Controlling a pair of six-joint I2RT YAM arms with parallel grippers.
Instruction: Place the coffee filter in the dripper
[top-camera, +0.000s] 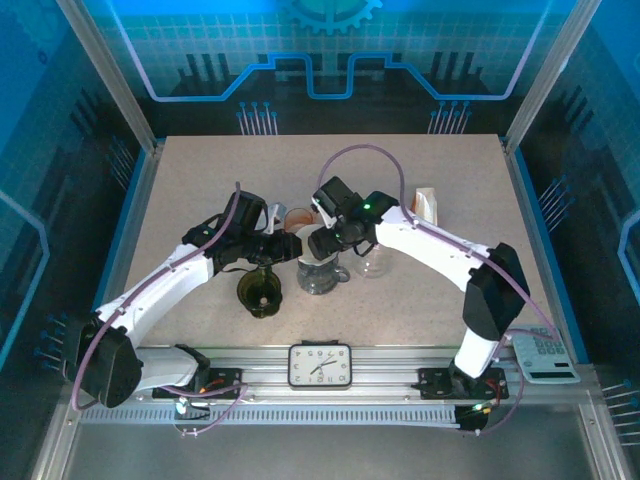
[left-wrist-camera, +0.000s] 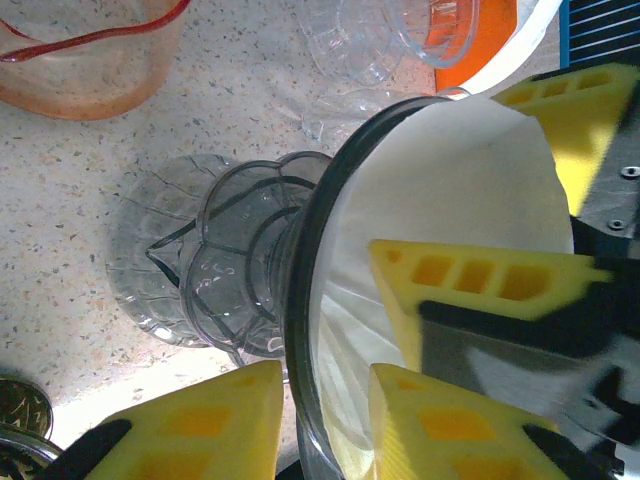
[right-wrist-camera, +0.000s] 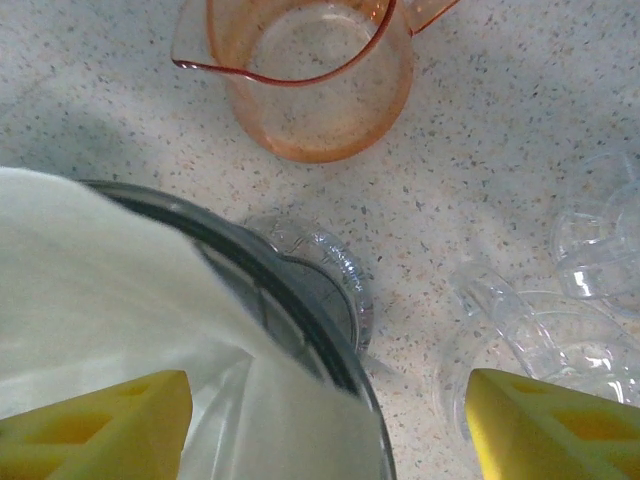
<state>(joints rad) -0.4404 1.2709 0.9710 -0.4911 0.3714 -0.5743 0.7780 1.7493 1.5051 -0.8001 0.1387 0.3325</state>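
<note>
Filter (left-wrist-camera: 450, 200): sitting in dripper (left-wrist-camera: 300, 300) cone, right under right gripper (right-wrist-camera: 330, 390)
Right gripper: spread wide, holding nothing, one finger inside the cone
Left gripper (left-wrist-camera: 325, 400): narrow, pinching dripper rim by the looks of it

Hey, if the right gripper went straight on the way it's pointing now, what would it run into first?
Probably the coffee filter: one finger of the right gripper sits over the paper lining the dripper, with the rim between its fingers. Depth is hard to judge.
</note>
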